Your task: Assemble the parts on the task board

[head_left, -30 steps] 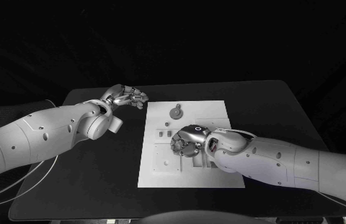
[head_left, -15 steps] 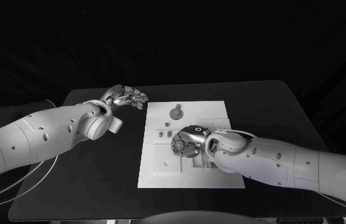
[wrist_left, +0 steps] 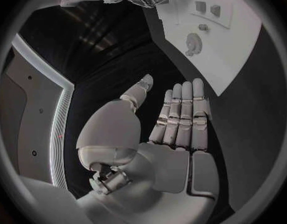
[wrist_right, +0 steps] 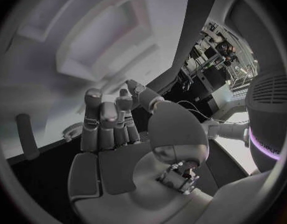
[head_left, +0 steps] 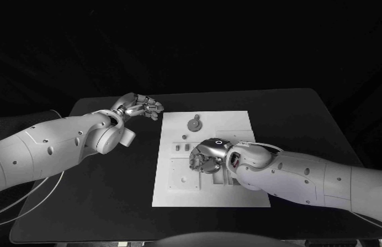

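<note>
The white task board lies in the middle of the black table. A round grey part with a short stem sits near the board's far edge, also seen as the round part. Small parts stand left of the board's centre. My right hand hovers low over the board's middle with its fingers bent down toward the surface. In the right wrist view its fingers are apart and hold nothing. My left hand floats off the board's far-left corner, and its fingers are straight and empty.
Raised square frames on the board lie just on the near side of my right hand, partly under it. A square plate sits on the board's near-left part. Bare black table surrounds the board on all sides.
</note>
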### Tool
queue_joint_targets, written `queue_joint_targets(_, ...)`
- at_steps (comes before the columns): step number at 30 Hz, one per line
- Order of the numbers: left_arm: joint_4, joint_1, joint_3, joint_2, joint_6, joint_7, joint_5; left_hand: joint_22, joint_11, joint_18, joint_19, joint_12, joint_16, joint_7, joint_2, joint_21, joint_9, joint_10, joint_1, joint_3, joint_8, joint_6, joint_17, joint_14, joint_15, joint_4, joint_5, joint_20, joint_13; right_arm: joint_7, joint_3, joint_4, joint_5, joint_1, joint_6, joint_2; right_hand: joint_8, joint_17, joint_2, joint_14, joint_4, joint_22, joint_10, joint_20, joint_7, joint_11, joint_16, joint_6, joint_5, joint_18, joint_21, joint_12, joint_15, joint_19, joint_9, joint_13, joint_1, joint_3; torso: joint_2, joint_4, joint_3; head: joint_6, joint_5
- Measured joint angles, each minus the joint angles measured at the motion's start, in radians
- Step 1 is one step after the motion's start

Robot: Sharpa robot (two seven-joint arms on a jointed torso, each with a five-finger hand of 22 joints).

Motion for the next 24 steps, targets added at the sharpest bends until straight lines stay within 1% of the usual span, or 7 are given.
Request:
queue_joint_targets(2, 0.0, 0.0, 0.0, 0.0, 0.0, 0.0, 0.0, 0.0, 0.0, 0.0, 0.0, 0.0, 0.0, 0.0, 0.0, 0.0, 0.0, 0.0, 0.0, 0.0, 0.0, 0.0, 0.0, 0.0, 0.0, 0.0, 0.0, 0.0, 0.0, -0.004, 0.0, 0.0, 0.0, 0.0, 0.003, 0.0, 0.0, 0.0, -0.001, 0.0, 0.001, 0.0, -0.003, 0.0, 0.001, 0.003, 0.0, -0.001, -0.001, -0.002, 0.0, -0.002, 0.0, 0.0, -0.001, 0.0, -0.001, -0.001, 0.0, 0.0, 0.0, 0.0, 0.0)
queue_joint_targets(5, 0.0, 0.0, 0.0, -0.001, 0.0, -0.001, 0.0, 0.0, 0.0, -0.002, 0.0, -0.004, 0.0, 0.0, 0.0, 0.0, 0.0, 0.0, 0.0, 0.0, 0.0, 0.0, 0.0, 0.0, 0.0, 0.0, 0.0, 0.0, 0.0, -0.008, 0.0, 0.0, 0.001, 0.0, 0.005, 0.001, 0.0, 0.0, -0.001, -0.001, 0.0, 0.0, -0.003, 0.0, 0.003, 0.003, 0.0, -0.003, -0.001, -0.002, 0.0, -0.002, 0.001, 0.0, -0.001, 0.0, -0.001, -0.005, 0.0, 0.0, 0.0, -0.001, -0.001)
queue_joint_targets(9, 0.0, 0.0, 0.0, -0.001, 0.0, -0.001, 0.0, 0.0, 0.0, 0.005, 0.0, -0.004, 0.0, 0.0, 0.0, 0.0, -0.001, 0.0, 0.0, 0.0, 0.0, 0.0, 0.0, 0.0, 0.0, 0.0, 0.0, 0.0, 0.0, -0.011, 0.0, 0.0, 0.001, 0.0, 0.007, 0.001, 0.0, 0.001, -0.001, -0.001, 0.0, 0.0, -0.003, 0.0, 0.003, 0.003, 0.0, -0.003, -0.001, -0.002, 0.0, -0.002, 0.001, 0.0, -0.002, -0.001, -0.001, -0.005, 0.0, 0.0, 0.0, -0.002, -0.001)
queue_joint_targets(10, 0.0, 0.0, 0.0, -0.001, 0.0, -0.001, 0.0, 0.0, 0.0, 0.009, 0.0, -0.004, 0.0, 0.0, 0.0, 0.0, -0.001, 0.0, 0.0, 0.0, 0.0, 0.0, 0.0, 0.0, 0.0, 0.0, 0.0, 0.0, 0.0, -0.011, 0.0, 0.0, 0.001, 0.0, 0.007, 0.001, 0.0, 0.001, -0.001, -0.002, 0.0, 0.0, -0.003, 0.0, 0.003, 0.003, 0.0, -0.003, -0.001, -0.002, 0.0, -0.002, 0.002, 0.0, -0.002, -0.001, -0.001, -0.005, 0.0, 0.0, -0.0001, -0.002, -0.001)
queue_joint_targets(11, 0.0, 0.0, 0.0, -0.001, 0.0, -0.001, 0.0, 0.0, 0.0, 0.01, 0.0, -0.004, 0.0, 0.0, 0.0, 0.0, -0.001, 0.0, 0.0, 0.0, -0.004, 0.0, 0.0, 0.0, 0.0, 0.0, 0.0, 0.0, 0.0, -0.012, 0.0, 0.001, 0.001, 0.0, 0.007, 0.001, 0.0, 0.001, -0.001, -0.005, 0.0, 0.0, -0.003, 0.002, 0.004, 0.003, 0.0, -0.004, -0.001, -0.002, 0.0, -0.002, 0.005, -0.002, -0.002, -0.001, -0.001, -0.005, 0.0, 0.0, -0.0001, -0.002, -0.001)
queue_joint_targets(24, 0.0, 0.0, 0.0, -0.002, 0.0, -0.002, 0.0, 0.0, 0.0, 0.009, 0.0, -0.004, -0.004, 0.0, 0.0, 0.0, -0.001, 0.0, 0.0, -0.002, -0.004, 0.0, 0.002, 0.0, 0.0, 0.002, 0.0, 0.0, -0.001, -0.015, 0.0, 0.011, 0.002, 0.001, 0.005, -0.01, 0.0, 0.001, -0.001, -0.005, 0.0, 0.0, -0.007, 0.004, 0.008, 0.007, 0.001, -0.008, -0.001, -0.004, 0.0, -0.002, 0.006, -0.003, -0.002, -0.001, -0.001, -0.005, 0.0, 0.0, 0.0003, -0.003, -0.003)
